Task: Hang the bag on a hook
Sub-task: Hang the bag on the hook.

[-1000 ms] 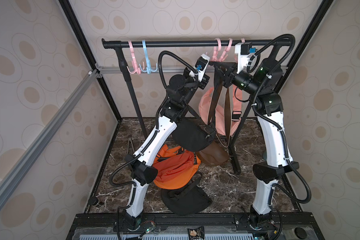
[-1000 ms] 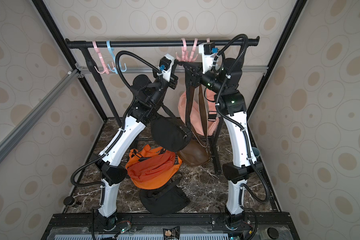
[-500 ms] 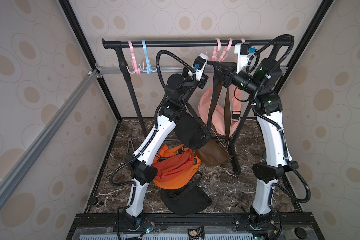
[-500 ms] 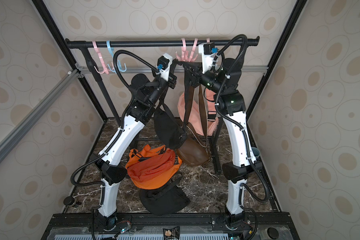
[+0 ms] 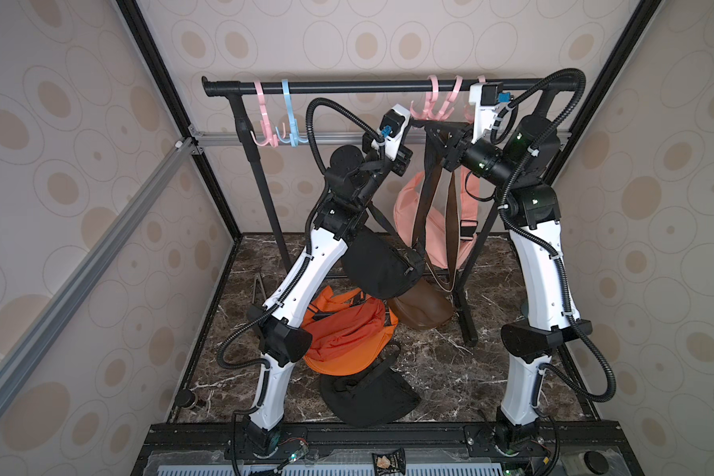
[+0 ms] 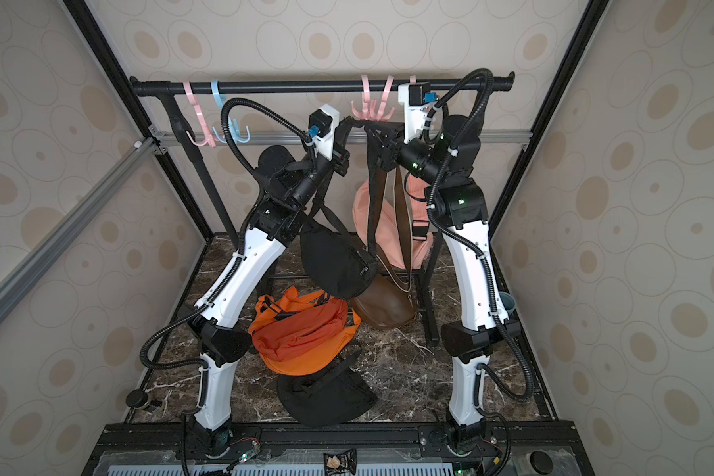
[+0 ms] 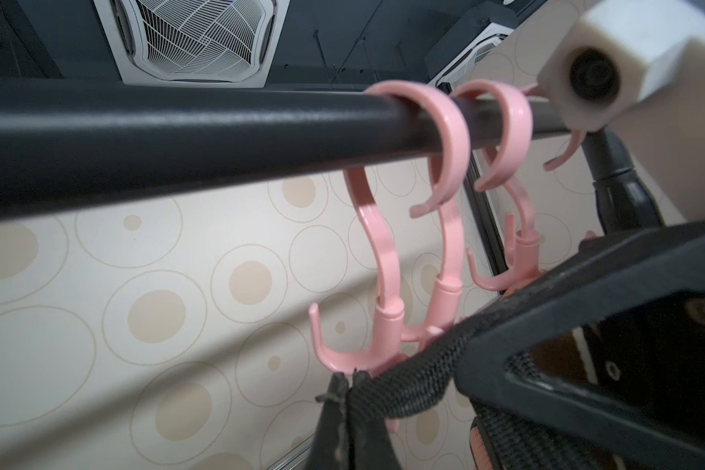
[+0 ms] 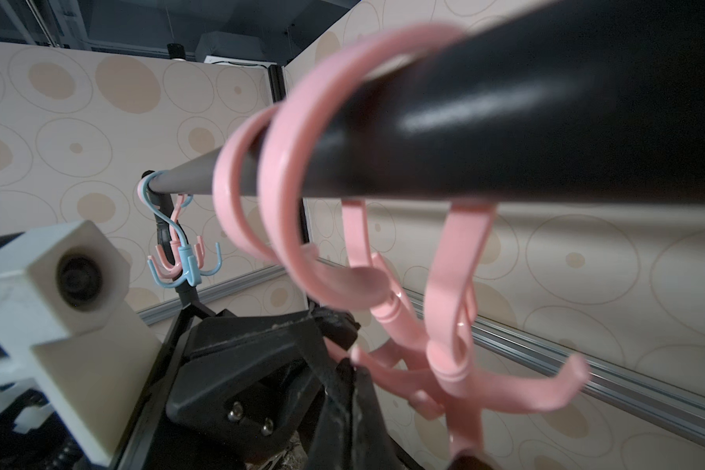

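— Right, where is the black bag [image 5: 382,263] now?
— Hanging in the air below the rail [image 5: 347,85], a soft rounded pouch with a zip, slung by its woven strap [image 7: 403,386]. In the left wrist view the left gripper [image 7: 344,380] has its jaws closed on that coarse webbing, just under the curved prongs of a pink plastic hook [image 7: 383,325].
— And the right gripper [image 8: 342,366]?
— Its jaws are closed too, pinching the same strap beside the hook cluster; how far the strap sits over a prong I cannot tell.
— What else hangs there?
— A pink fabric bag [image 5: 405,206] and a smooth brown leather-like bag [image 5: 419,307], both on long straps. On the marbled tabletop [image 5: 437,371] lie a crumpled orange bag [image 5: 343,338] and another flat black one [image 5: 367,397].
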